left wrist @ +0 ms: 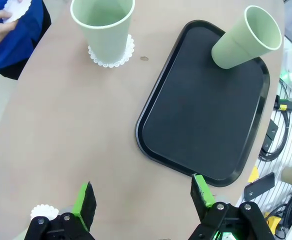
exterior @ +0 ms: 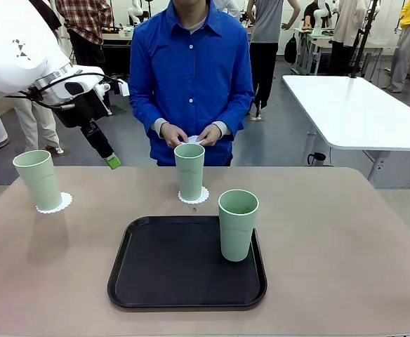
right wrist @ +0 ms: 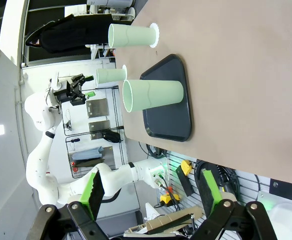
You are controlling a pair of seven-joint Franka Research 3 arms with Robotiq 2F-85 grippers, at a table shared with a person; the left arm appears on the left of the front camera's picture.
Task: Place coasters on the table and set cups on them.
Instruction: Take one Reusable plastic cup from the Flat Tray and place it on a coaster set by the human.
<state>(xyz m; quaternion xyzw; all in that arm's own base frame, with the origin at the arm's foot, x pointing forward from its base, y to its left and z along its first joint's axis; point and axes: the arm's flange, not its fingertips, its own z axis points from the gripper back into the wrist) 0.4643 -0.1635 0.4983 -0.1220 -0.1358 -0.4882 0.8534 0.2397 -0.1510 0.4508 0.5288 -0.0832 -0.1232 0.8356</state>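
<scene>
Tray [exterior: 170, 274] lies at centre of table [exterior: 345, 232], near side. One cup [exterior: 238, 225] stands in tray's far-right corner. Just behind tray: middle cup [exterior: 189, 171] on a coaster [exterior: 202, 196]. Far left: third cup [exterior: 38, 179] on second coaster [exterior: 61, 203].

I can read no word, number or brand on anything here. Up behind my left claw [exterior: 113, 161], the small dark mark [exterior: 20, 49] on the white housing [exterior: 5, 70] of my arm is too small to make out.
</scene>
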